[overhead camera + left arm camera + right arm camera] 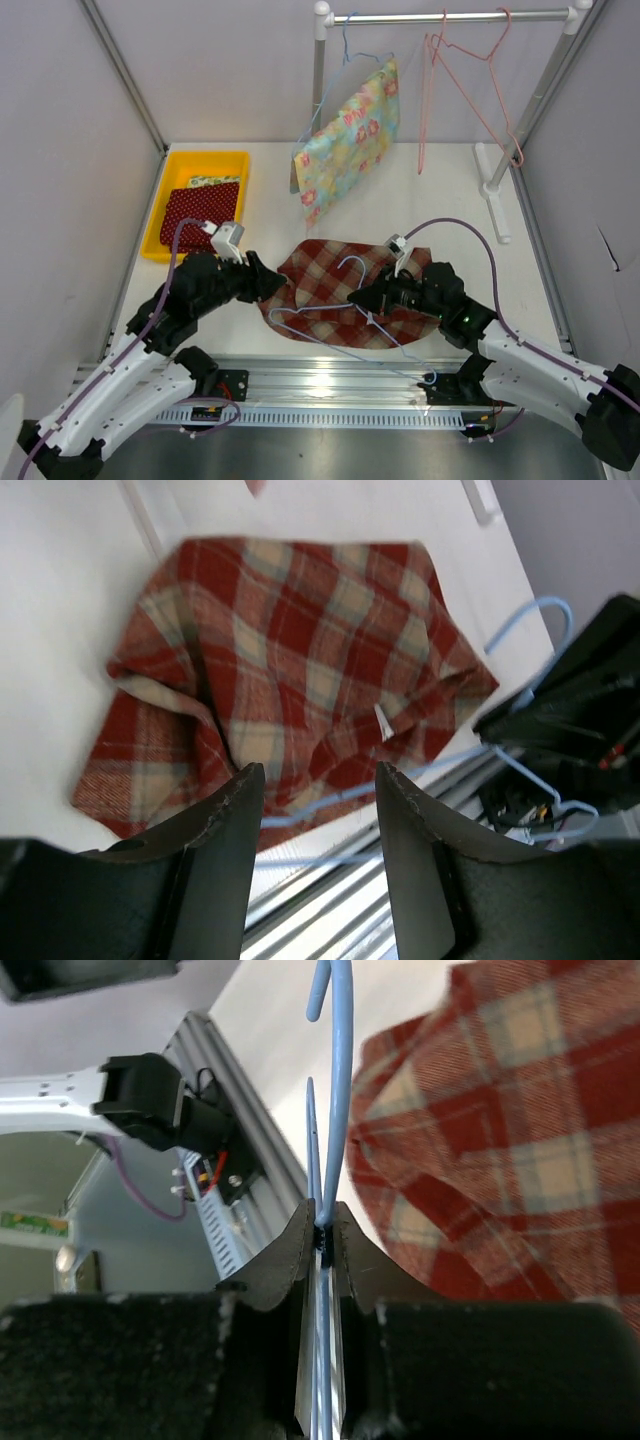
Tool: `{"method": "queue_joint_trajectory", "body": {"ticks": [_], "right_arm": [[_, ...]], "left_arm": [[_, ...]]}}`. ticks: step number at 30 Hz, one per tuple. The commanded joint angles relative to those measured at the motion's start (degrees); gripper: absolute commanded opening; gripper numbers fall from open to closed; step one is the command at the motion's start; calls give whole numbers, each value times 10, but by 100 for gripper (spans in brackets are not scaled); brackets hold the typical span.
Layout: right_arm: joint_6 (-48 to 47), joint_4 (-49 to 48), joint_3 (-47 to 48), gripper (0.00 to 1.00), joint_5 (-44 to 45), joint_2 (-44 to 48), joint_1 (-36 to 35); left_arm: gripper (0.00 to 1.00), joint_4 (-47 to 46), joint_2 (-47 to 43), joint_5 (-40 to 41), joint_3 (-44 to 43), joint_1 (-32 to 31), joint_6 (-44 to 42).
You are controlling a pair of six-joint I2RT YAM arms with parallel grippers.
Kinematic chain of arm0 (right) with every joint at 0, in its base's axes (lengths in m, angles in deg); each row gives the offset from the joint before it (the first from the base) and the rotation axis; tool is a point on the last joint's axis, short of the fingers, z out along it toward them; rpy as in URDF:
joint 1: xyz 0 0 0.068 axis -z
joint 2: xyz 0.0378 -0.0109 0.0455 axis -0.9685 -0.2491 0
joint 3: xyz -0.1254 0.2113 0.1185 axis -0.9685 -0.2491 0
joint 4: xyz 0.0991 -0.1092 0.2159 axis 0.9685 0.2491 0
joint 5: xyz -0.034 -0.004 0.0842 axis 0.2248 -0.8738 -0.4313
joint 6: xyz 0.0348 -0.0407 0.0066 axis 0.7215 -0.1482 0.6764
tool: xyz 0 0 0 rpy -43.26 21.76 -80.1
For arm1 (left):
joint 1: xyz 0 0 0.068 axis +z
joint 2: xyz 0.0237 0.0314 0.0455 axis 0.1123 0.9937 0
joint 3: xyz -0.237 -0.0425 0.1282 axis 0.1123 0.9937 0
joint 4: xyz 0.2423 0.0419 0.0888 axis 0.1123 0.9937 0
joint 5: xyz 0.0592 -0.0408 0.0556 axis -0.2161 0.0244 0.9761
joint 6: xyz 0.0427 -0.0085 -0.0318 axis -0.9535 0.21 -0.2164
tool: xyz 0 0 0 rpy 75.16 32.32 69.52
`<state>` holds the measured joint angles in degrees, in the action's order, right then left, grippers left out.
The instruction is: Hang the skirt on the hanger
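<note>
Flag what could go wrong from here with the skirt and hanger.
1. The right hand pinches only the thin wire of the blue hanger; it may twist or slip once loaded.
2. The left hand is open over the plaid skirt at its rumpled edge, where the hanger wire also runs; closing could catch the wire or several layers of cloth.

White table (450,190) beneath the fingers (225,820); beyond them, white clothes rail (400,18) against pale grey walls (230,60), evenly lit.
</note>
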<state>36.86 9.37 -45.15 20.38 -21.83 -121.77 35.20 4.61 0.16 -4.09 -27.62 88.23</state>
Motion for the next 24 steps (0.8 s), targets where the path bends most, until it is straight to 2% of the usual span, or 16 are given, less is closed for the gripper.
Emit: {"method": "queue_joint_trajectory", "body": {"ticks": [1, 7, 11, 18, 24], "right_arm": [[24, -129, -37, 0, 14, 14, 20], [38, -225, -83, 0, -4, -36, 35], [59, -295, -109, 0, -19, -50, 70], [65, -309, -119, 0, -66, -66, 138], [58, -305, -127, 0, -66, -91, 123]], "left_arm": [[53, -36, -6, 30, 33, -48, 39], [53, -44, -4, 79, 64, -111, 66], [52, -47, 10, 104, 80, -144, 73], [53, -60, 58, 154, 92, -209, 93], [59, -69, 97, 183, 90, -222, 87]]}}
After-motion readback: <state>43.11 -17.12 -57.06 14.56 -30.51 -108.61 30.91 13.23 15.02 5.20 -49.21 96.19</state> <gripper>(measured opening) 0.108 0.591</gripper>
